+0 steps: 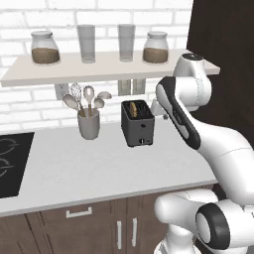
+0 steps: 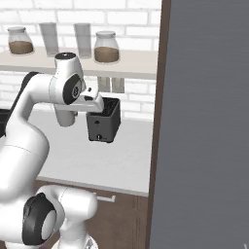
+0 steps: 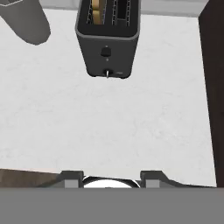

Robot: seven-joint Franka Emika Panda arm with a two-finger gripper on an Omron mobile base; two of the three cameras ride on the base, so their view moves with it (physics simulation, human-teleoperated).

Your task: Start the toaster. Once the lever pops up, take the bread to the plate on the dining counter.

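The dark grey toaster (image 1: 137, 124) (image 2: 103, 124) (image 3: 108, 39) stands on the light counter near the back wall. The golden-brown bread (image 1: 133, 109) (image 3: 98, 9) sits upright in its left slot. A small knob (image 3: 105, 51) and a small lever (image 3: 107, 73) show on its front face. My gripper (image 3: 112, 177) hangs above the counter in front of the toaster and apart from it, open with nothing between its fingertips. In the right base view the hand (image 2: 92, 99) is level with the toaster's top. The plate and the dining counter are out of view.
A grey utensil cup (image 1: 89, 124) (image 3: 24, 22) stands left of the toaster. Above, a shelf (image 1: 99, 68) carries jars and glasses. A black cooktop (image 1: 10, 163) lies at the far left. A tall dark cabinet side (image 2: 204, 121) walls off the counter's right end.
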